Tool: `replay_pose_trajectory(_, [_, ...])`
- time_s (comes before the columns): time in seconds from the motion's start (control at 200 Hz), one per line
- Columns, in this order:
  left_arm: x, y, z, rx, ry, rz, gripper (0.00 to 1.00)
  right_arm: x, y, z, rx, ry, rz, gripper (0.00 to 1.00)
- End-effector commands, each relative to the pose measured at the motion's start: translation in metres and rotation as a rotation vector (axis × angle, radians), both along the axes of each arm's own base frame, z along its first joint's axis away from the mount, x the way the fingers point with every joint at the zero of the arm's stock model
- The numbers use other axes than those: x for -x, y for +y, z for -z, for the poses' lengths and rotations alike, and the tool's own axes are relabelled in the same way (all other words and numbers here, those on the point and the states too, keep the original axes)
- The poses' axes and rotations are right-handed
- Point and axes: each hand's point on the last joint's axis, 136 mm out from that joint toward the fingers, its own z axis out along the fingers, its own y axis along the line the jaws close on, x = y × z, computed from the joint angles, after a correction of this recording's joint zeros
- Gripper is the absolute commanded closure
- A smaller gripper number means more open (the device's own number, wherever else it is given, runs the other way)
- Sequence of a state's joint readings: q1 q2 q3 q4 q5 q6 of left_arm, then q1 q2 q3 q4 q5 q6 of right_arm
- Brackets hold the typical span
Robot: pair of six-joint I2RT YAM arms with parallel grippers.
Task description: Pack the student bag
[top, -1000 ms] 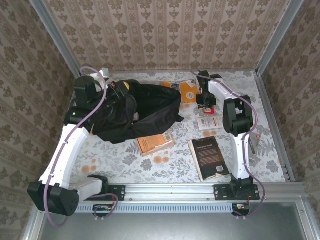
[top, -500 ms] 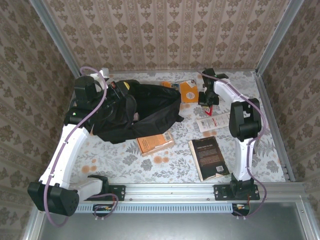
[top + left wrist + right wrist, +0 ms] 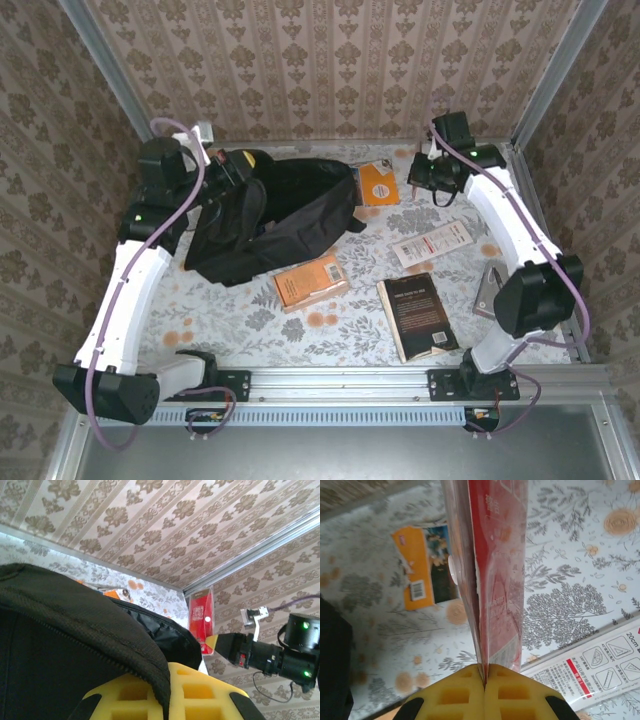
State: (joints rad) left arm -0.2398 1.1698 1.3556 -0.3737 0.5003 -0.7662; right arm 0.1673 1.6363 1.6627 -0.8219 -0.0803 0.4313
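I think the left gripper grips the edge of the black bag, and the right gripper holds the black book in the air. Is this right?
Not quite. The right gripper holds a thin red packet, as the right wrist view shows; the black book lies on the table. The left gripper does grip the black bag by its edge.

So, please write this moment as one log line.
left gripper: shut on student bag | right gripper: shut on red packet, above table | dark book: on table
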Motion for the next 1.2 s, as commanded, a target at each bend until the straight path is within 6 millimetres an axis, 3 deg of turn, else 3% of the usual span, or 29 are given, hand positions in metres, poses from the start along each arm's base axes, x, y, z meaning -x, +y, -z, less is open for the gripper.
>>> replay_pose_trajectory(0.0, [0.012,-0.005,-0.075,0.065,-0.209,0.043,1.0,0.004,0.008,-0.053,-0.066,-0.102,-0.011,1.0])
replay_pose_trajectory(0.13, [0.01,-0.019,-0.08,0.104,-0.203,0.077,1.0,0.01,0.014,-0.095,-0.117,-0.18,-0.038,1.0])
replay_pose_trajectory(0.41, [0.011,-0.06,-0.054,0.122,-0.142,0.15,1.0,0.044,0.047,-0.195,-0.374,-0.366,-0.162,1.0])
replay_pose_trajectory(0.56, [0.011,-0.069,-0.042,0.13,-0.119,0.165,1.0,0.065,0.077,-0.223,-0.564,-0.342,-0.272,1.0])
replay_pose_trajectory(0.74, [0.012,-0.07,-0.041,0.12,-0.121,0.168,1.0,0.088,0.115,-0.223,-0.765,-0.193,-0.38,1.0])
replay_pose_trajectory(0.84, [0.013,-0.069,-0.043,0.112,-0.129,0.165,1.0,0.095,0.127,-0.208,-0.881,-0.054,-0.355,1.0])
replay_pose_trajectory(0.955, [0.014,-0.069,-0.045,0.105,-0.138,0.168,1.0,0.096,0.139,-0.183,-0.978,0.099,-0.334,1.0])
replay_pose_trajectory(1.05, [0.014,-0.069,-0.048,0.1,-0.144,0.171,1.0,0.101,0.149,-0.156,-0.954,0.2,-0.325,1.0])
replay_pose_trajectory(1.195, [0.015,-0.069,-0.05,0.099,-0.152,0.176,1.0,0.116,0.18,-0.12,-0.921,0.338,-0.356,1.0])
